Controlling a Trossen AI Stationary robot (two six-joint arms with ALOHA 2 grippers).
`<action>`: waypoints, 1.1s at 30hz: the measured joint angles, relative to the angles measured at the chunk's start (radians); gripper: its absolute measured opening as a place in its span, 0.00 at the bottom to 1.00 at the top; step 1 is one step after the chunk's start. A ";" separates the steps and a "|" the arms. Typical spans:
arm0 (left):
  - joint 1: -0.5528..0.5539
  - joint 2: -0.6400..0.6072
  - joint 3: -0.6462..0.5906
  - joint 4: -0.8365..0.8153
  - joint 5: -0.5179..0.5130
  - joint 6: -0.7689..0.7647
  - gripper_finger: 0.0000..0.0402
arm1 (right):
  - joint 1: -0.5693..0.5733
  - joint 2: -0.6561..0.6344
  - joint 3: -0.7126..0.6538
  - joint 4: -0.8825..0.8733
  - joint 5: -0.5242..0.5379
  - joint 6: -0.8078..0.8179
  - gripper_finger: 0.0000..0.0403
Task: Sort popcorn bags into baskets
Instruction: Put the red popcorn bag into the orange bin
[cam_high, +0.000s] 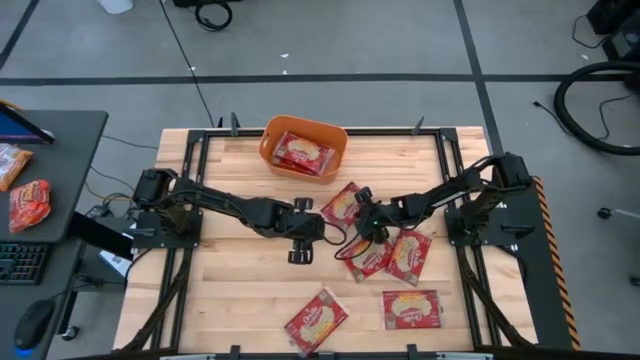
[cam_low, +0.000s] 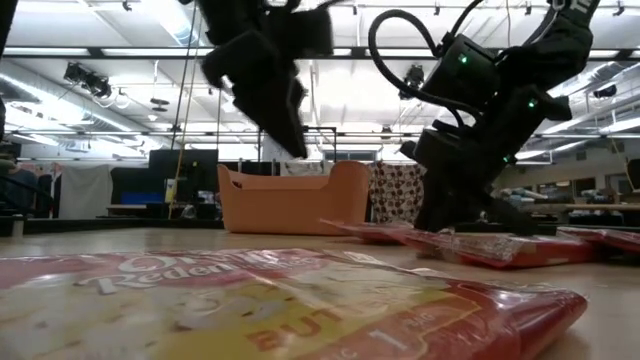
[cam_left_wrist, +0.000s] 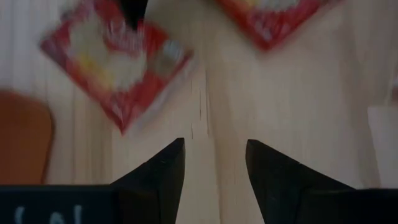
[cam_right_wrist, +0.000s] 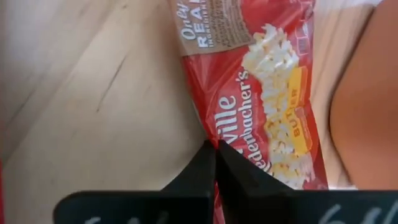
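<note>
The right gripper (cam_right_wrist: 216, 149) has its jaws clenched on the edge of a popcorn bag (cam_right_wrist: 264, 93) near the middle of the surface (cam_high: 230, 290), among a cluster of other packets. The orange tub (cam_high: 305, 147) sits at the far edge, already holding a few bags. To do this well, lift the pinched bag clear of its neighbours before swinging toward the left gripper, so nothing drags along. The left gripper (cam_left_wrist: 214, 165), jaws released and empty, hovers close by at centre; bring the bag to it to take over.
</note>
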 joint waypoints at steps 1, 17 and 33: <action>-0.005 0.000 0.000 0.026 -0.001 0.017 0.44 | 0.002 -0.006 0.001 -0.004 0.000 0.023 0.03; -0.044 0.000 0.000 0.147 -0.136 0.202 0.67 | 0.019 -0.255 0.077 -0.149 -0.336 0.457 0.02; -0.044 0.000 0.000 0.167 -0.142 0.165 0.34 | 0.019 -0.351 0.077 0.009 -0.525 0.728 0.04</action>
